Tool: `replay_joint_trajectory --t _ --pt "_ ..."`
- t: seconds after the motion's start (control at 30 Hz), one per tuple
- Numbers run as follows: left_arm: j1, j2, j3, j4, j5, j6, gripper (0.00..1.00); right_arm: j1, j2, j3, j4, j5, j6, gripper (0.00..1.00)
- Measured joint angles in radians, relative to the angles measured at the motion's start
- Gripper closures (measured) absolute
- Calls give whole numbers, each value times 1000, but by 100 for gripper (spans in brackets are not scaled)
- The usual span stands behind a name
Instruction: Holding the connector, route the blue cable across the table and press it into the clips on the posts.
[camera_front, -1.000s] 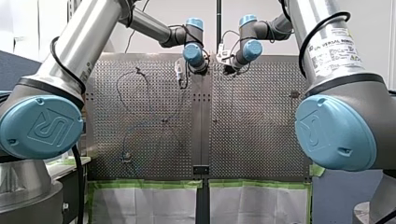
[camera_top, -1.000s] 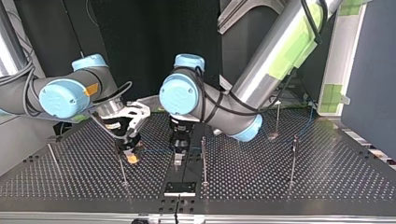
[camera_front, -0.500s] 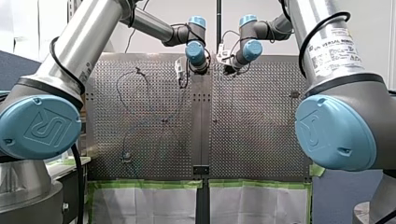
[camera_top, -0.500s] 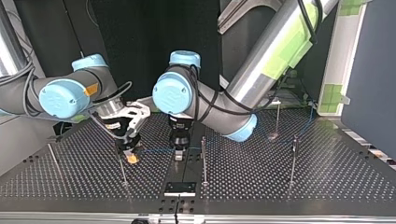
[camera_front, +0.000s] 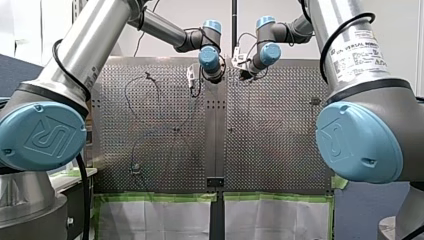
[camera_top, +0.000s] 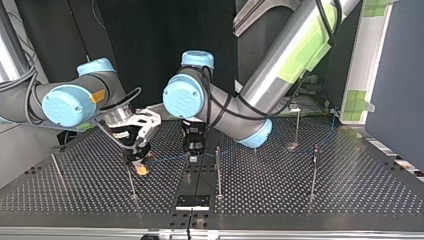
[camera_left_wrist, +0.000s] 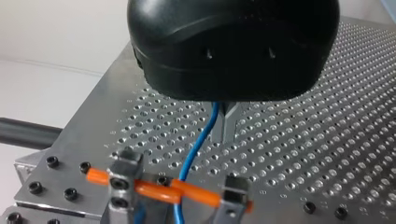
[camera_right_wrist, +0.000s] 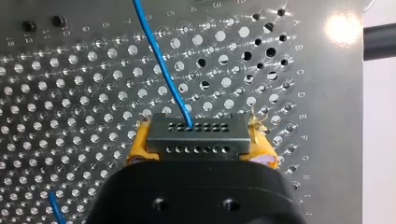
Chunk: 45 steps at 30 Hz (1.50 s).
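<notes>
In the top view my right gripper, with yellow pads, is shut on the grey connector low over the table. The thin blue cable runs from the connector to my left gripper near the table's middle. It carries on towards the far posts at that view's right. In the left wrist view the metal fingers are shut on the cable, a little above the perforated plate. In the right wrist view the cable leaves the connector straight ahead of the pads.
Thin upright posts stand close by: one beside the connector, one beside my left gripper, one further right. Orange rods between two metal brackets lie over the cable. A black plate sits at the near edge.
My left gripper has shut on the blue cable and drawn back from the top view's near edge, pulling the cable straighter. My right gripper has stayed put with the connector.
</notes>
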Motion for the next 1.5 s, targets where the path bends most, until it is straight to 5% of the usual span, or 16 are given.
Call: replay_joint_trajectory --t 0.6,0.97,1.5 --pt "-19 0 -154 132 -12 -23 100 -8 4 124 -13 5 -6 100" --pt "-9 -3 -250 228 55 -46 100 -11 11 218 -81 8 -11 100" --pt "-12 -112 -410 388 88 -54 100 -10 57 333 -124 5 -36 100"
